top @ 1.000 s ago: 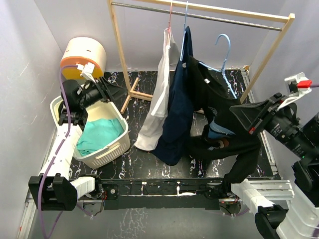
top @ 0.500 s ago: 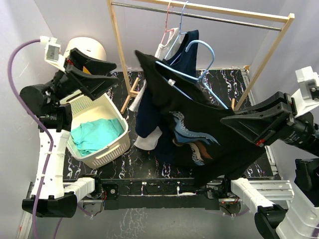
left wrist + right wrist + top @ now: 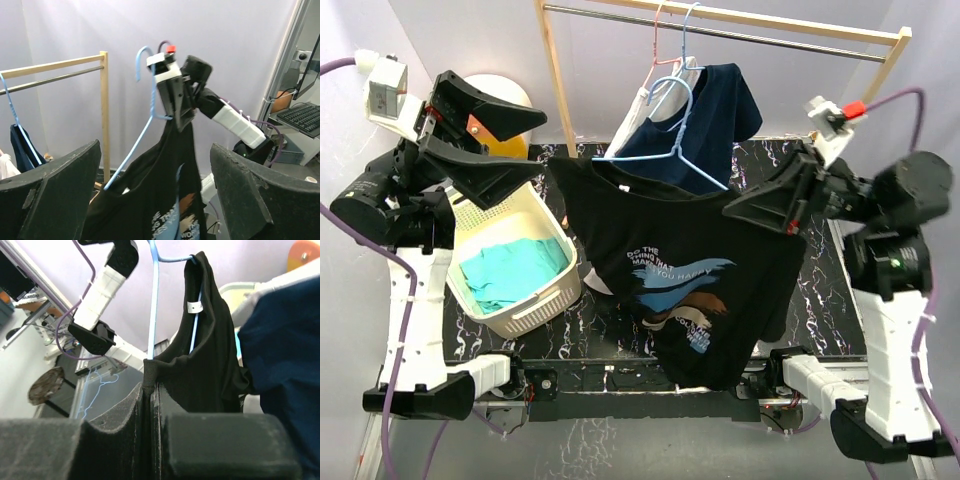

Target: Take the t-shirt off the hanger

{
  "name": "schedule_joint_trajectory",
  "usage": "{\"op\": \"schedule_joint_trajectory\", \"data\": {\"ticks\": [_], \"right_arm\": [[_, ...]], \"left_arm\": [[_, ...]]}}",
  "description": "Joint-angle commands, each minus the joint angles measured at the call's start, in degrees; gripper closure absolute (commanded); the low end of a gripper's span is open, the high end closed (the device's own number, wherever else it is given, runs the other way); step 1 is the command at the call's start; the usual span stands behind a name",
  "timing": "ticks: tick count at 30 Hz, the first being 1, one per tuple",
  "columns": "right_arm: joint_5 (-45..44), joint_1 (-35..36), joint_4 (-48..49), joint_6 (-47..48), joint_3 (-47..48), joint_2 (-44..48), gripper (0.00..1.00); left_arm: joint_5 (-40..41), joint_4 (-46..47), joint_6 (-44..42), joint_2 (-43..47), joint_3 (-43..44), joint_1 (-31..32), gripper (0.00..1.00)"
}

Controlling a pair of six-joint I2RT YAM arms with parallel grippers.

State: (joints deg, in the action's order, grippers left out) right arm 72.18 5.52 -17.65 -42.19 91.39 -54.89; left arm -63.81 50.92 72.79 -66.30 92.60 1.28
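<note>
Before the wooden rack [image 3: 552, 90], the right gripper [image 3: 732, 212], clamped on a shoulder of the black t-shirt [image 3: 670, 250], holds it aloft, blue hanger [image 3: 676, 135] inside the neck; the left gripper [image 3: 548, 143], gaping by the rack's left post, should probably seize the hanger next.
</note>
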Motion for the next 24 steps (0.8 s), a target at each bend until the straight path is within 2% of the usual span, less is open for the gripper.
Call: {"op": "schedule_joint_trajectory", "data": {"ticks": [1, 4, 6, 9, 11, 15, 24], "right_arm": [[3.44, -0.08, 10.93, -0.50, -4.77, -0.34, 0.92], [4.14, -0.07, 13.56, -1.25, -7.49, -0.99, 0.92], [4.44, -0.06, 13.49, -0.57, -8.54, -1.61, 0.92], [4.05, -0.07, 11.43, 1.64, -9.12, -2.15, 0.92], [3.73, -0.07, 9.27, 3.63, -9.05, -2.63, 0.92], [3.52, -0.11, 7.84, 5.46, -9.40, -2.98, 0.92], [1.70, -0.07, 2.46, 9.91, -9.10, -4.80, 0.92]], "left_arm": [[-1.37, 9.10, 6.04, -3.77, 0.19, 0.69, 0.13], [-2.97, 6.67, 3.19, -6.61, -1.37, 4.02, 0.14], [-4.40, -1.73, -4.29, -9.11, -0.51, 8.22, 0.14], [-4.16, -20.22, -22.18, -11.73, 3.25, 15.13, 0.14], [-3.07, -26.87, -27.91, -13.19, 5.03, 18.14, 0.14], [-1.91, -30.57, -31.29, -15.70, 7.72, 21.77, 0.14], [0.06, -30.42, -32.77, -19.40, 10.75, 28.43, 0.15]]}}
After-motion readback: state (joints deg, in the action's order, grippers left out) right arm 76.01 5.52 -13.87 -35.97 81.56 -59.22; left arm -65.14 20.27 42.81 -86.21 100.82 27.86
